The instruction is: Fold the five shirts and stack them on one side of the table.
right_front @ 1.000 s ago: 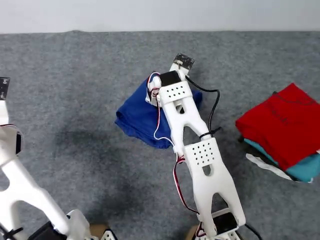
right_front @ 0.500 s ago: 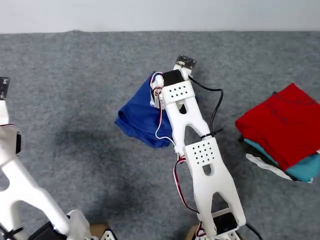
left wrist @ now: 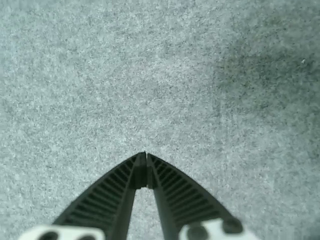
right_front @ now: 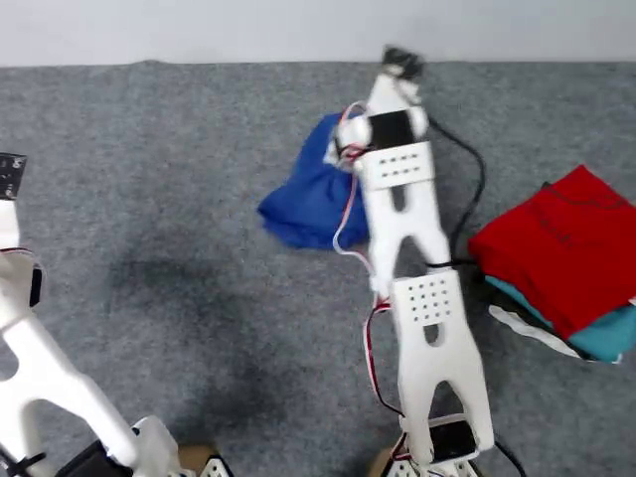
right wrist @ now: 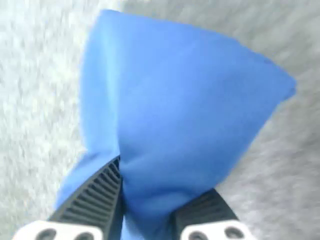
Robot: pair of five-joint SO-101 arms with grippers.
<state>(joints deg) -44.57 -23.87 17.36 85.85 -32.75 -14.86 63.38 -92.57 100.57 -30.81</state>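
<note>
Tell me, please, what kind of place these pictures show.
Probably a robot test bench, not a home: two white robot arms stand at a table covered in grey felt, the right claw holds a blue shirt, and folded shirts are stacked at one side.

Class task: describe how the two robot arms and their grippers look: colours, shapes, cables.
The left arm and right arm are white plastic; the right shows forked links with hole-patterned panels, black motors, red and white wires and a black cable. The left gripper and right gripper have black, ribbed, tapering fingers on white mounts.
</note>
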